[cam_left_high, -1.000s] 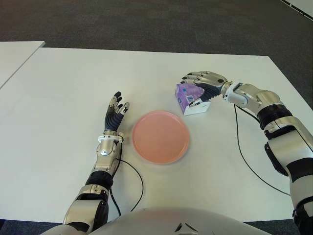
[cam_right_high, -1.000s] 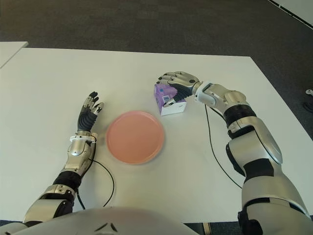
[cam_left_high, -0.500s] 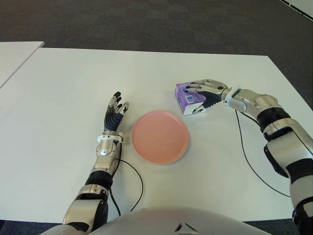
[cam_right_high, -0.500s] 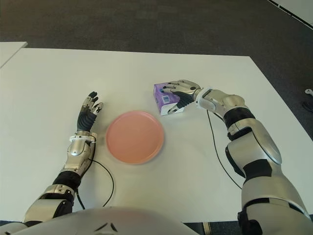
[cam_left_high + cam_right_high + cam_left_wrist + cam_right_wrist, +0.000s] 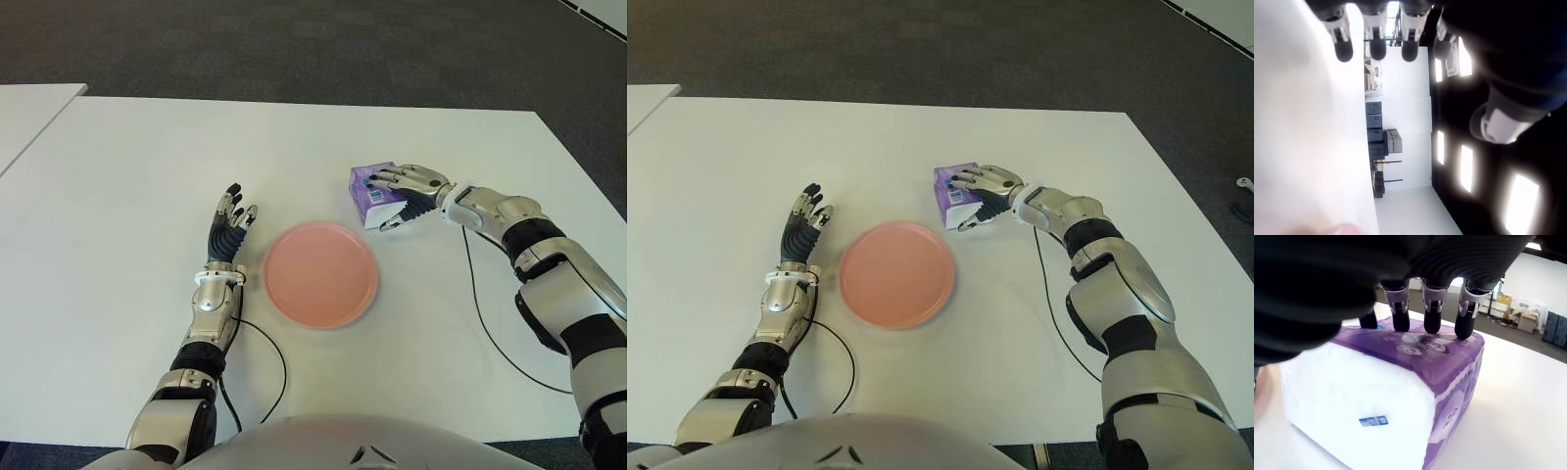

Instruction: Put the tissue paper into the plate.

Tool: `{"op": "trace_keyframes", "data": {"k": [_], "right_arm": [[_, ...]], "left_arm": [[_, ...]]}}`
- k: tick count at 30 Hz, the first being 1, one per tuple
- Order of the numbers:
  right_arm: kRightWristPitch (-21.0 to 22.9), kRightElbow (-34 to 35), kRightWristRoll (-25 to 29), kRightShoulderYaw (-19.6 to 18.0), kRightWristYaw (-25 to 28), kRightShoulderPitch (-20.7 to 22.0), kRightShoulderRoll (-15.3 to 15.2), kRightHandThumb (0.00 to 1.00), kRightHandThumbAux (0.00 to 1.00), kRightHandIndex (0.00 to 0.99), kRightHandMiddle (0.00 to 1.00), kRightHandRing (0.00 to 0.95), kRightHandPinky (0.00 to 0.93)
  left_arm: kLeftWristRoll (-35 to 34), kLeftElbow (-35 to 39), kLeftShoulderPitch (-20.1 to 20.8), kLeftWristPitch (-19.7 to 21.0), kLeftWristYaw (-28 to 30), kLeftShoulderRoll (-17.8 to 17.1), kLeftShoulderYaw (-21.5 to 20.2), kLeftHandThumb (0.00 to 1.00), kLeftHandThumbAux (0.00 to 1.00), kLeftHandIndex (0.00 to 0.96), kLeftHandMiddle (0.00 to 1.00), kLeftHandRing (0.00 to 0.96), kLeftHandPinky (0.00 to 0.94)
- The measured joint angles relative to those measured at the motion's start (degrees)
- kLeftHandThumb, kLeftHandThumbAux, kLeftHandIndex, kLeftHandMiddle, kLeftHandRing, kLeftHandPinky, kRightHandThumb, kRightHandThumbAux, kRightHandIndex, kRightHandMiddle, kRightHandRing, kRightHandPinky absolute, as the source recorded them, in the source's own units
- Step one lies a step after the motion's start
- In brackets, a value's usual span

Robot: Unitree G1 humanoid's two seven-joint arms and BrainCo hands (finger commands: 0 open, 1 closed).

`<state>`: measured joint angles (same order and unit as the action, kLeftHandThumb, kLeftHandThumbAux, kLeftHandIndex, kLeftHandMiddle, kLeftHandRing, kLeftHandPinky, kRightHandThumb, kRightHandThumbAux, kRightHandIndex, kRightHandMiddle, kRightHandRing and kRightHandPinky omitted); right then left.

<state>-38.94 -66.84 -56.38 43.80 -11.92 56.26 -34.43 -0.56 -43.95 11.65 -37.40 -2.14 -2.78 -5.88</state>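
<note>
The tissue paper is a purple and white pack lying on the white table, just beyond the right rim of the empty pink plate. My right hand covers it from the right. In the right wrist view its fingertips press on the purple top of the tissue paper, and the thumb sits against the near side. My left hand shows left of the plate, fingers spread and holding nothing.
A black cable trails from my right wrist across the table, and another cable loops behind my left forearm. A second white table shows at the far left. Dark carpet lies beyond the far edge.
The pack lay flat under my raised right hand; it still lies in about the same place. The hand came down onto it. My left hand is unchanged.
</note>
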Motion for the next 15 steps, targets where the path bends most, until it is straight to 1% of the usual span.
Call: {"op": "trace_keyframes", "data": {"k": [7,15], "right_arm": [[1.2,-1.6,0.0,1.2,-0.6,0.4,0.9,0.34,0.302,0.0,0.0,0.0,0.0],[2.3,-2.7,0.4,1.2,-0.6,0.5,1.8,0.349,0.322,0.0,0.0,0.0,0.0]], "left_arm": [[0.0,-0.1,0.0,0.0,0.0,0.0,0.0,0.016,0.573,0.0,0.0,0.0,0.0],[0.0,-0.1,0.0,0.0,-0.1,0.0,-0.1,0.018,0.587,0.0,0.0,0.0,0.0]]}}
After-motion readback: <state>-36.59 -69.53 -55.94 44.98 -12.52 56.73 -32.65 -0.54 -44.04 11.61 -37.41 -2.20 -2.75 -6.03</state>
